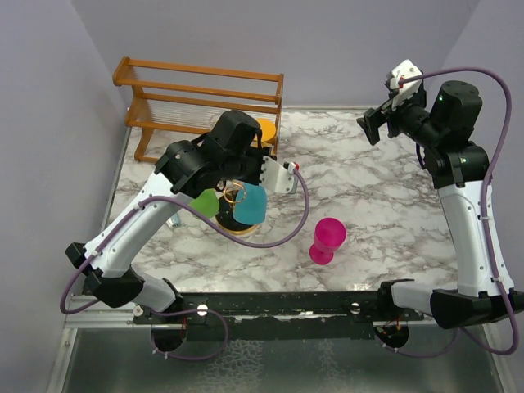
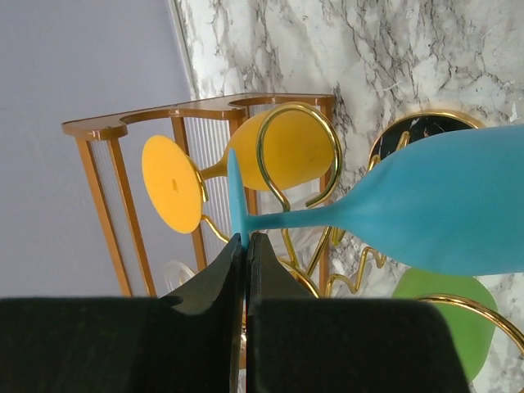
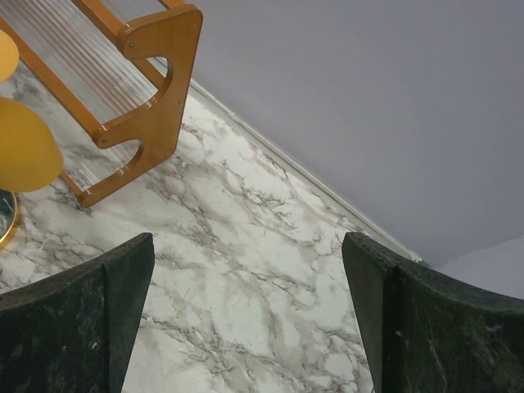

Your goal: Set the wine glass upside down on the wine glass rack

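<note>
My left gripper [image 2: 246,239] is shut on the thin foot of a blue wine glass [image 2: 442,214]. The glass is upside down at the gold wire rack [image 2: 299,110], and its stem runs past one of the looped arms. The rack's round black base [image 2: 426,127] is behind the bowl. An orange glass [image 2: 282,151] and a green glass [image 2: 438,315] hang on other arms. In the top view my left arm covers the rack [image 1: 237,228], with the blue glass [image 1: 250,205] below it. My right gripper [image 3: 248,241] is open and empty, raised at the far right [image 1: 372,127].
A pink wine glass [image 1: 328,239] stands on the marble table [image 1: 368,205], right of the rack. An orange-brown wooden rail frame [image 1: 201,90] stands at the back left by the wall. It also shows in the right wrist view [image 3: 155,90].
</note>
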{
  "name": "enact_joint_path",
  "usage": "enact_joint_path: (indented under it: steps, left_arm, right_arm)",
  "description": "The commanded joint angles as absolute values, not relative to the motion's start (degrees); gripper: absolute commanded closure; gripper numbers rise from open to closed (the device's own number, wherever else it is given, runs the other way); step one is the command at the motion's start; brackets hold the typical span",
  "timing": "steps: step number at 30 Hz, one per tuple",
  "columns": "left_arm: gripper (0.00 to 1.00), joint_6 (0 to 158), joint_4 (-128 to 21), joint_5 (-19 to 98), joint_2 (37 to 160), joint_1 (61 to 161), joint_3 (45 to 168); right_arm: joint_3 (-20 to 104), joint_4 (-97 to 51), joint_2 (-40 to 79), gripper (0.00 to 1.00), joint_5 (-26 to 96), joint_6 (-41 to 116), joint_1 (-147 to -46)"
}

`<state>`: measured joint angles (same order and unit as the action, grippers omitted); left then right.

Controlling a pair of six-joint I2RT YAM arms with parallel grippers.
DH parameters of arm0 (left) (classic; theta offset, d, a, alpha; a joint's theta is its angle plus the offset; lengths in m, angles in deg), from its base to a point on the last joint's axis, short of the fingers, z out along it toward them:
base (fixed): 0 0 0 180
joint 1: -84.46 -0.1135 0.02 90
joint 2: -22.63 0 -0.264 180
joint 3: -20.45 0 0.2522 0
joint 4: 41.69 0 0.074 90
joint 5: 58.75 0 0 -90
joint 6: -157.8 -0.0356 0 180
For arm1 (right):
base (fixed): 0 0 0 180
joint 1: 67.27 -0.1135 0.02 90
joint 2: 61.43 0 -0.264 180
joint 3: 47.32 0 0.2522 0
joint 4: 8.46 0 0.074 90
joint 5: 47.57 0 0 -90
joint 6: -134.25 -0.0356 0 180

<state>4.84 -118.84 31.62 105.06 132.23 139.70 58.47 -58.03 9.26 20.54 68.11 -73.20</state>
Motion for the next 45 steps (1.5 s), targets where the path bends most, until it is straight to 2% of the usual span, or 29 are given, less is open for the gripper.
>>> enact_joint_path:
  steps: [1,31,45]
  left_arm:
    - [1.0,4.85,-115.75,30.19,104.17,132.75,139.47]
    - [1.0,8.43,-112.87,32.88,105.88,135.33,137.8]
    - [0.9,11.63,-115.17,36.23,105.65,135.44,137.25]
  right_arm:
    - [57.51,-55.84,8.16,0.03,20.2,68.43,-72.89]
    - [56.93,-55.88,7.76,0.03,19.6,68.53,-72.52]
    - [56.54,-55.79,7.78,0.02,19.93,68.86,-72.49]
